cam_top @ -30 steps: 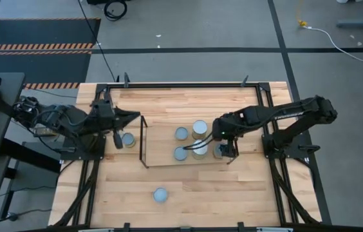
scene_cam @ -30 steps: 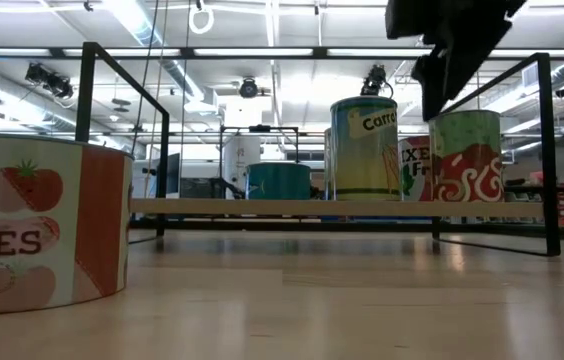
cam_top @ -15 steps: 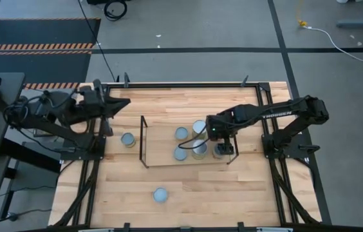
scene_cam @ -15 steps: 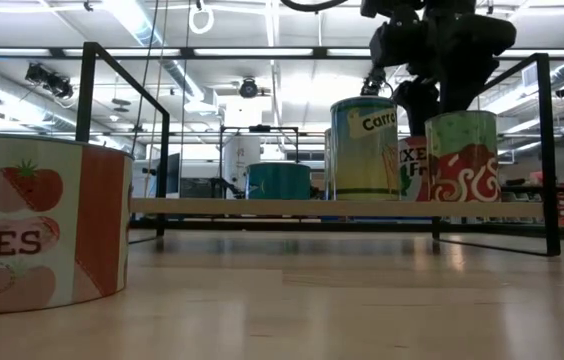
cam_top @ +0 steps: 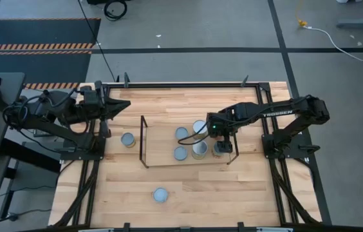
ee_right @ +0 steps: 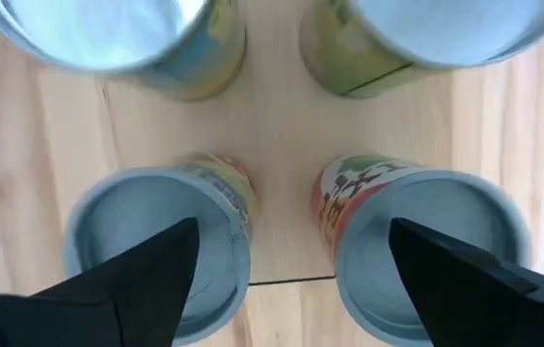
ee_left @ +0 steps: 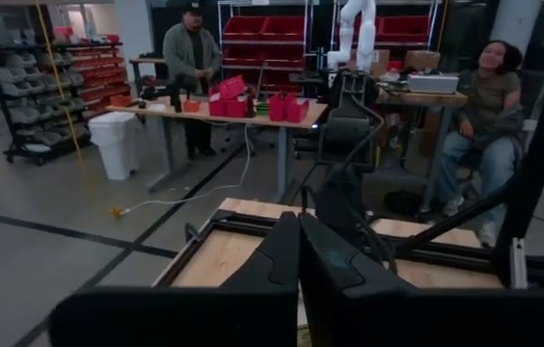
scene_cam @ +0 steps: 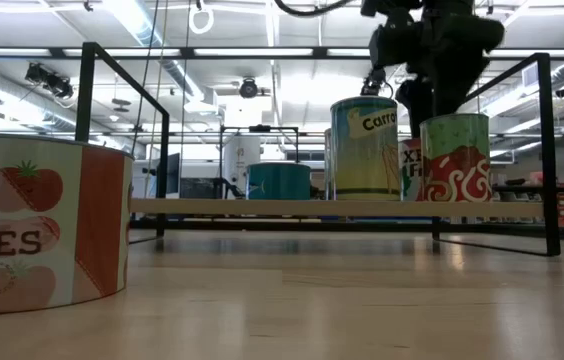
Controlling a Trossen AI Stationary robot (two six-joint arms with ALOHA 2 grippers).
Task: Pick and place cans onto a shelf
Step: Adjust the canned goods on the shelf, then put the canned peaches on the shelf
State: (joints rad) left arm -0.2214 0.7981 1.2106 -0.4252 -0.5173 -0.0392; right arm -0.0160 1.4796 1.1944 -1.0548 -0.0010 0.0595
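Observation:
The shelf stands mid-table with several cans on its wood base, among them a near-left can, a middle can and a right-end can. My right gripper hovers open above them, fingers pointing down; its wrist view shows four can tops below the spread fingers. In the low view a carrot can and a red can stand on the shelf. One can stands left of the shelf, another near the front edge. My left gripper is shut, drawn back at the table's left edge.
The shelf's dark wire end frames rise at both ends. The black metal frame runs round the tabletop. The front can shows large at the low view's left. People sit and stand beyond the table in the left wrist view.
My left gripper has drawn back from the can left of the shelf toward the table's far left edge. My right gripper has come down a little above the shelf's cans. The cans stand as before.

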